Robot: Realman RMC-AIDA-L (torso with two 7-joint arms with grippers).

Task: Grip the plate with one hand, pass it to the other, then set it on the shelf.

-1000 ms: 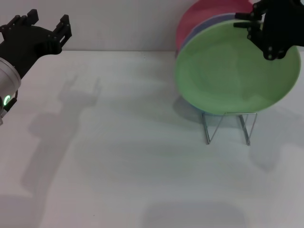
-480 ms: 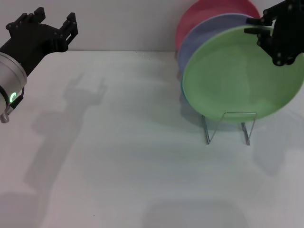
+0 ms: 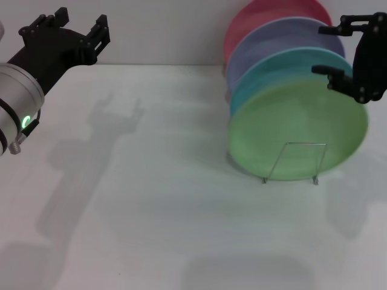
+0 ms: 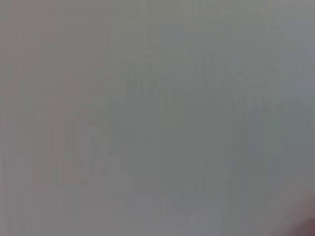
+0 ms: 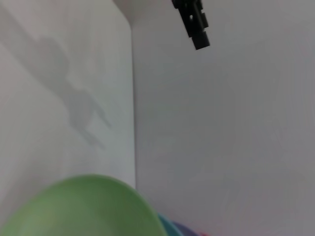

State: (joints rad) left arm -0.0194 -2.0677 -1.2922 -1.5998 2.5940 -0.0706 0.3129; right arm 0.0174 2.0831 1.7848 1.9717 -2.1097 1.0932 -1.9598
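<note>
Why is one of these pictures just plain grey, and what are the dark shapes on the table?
The left wrist view shows only featureless grey with nothing recognisable. In the head view, the dark shapes on the table are soft shadows of the left tool and its arm. The right wrist view shows a similar shadow, with the green plate close and blurred.

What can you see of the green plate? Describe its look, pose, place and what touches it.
The green plate is round, light green, plain and smooth like plastic, with a shallow rim. It stands nearly upright in the wire rack, frontmost of a row, with a teal plate right behind it. The right end effector is open beside its upper edge, seemingly not gripping it. The right wrist view shows only its top curve.
</note>
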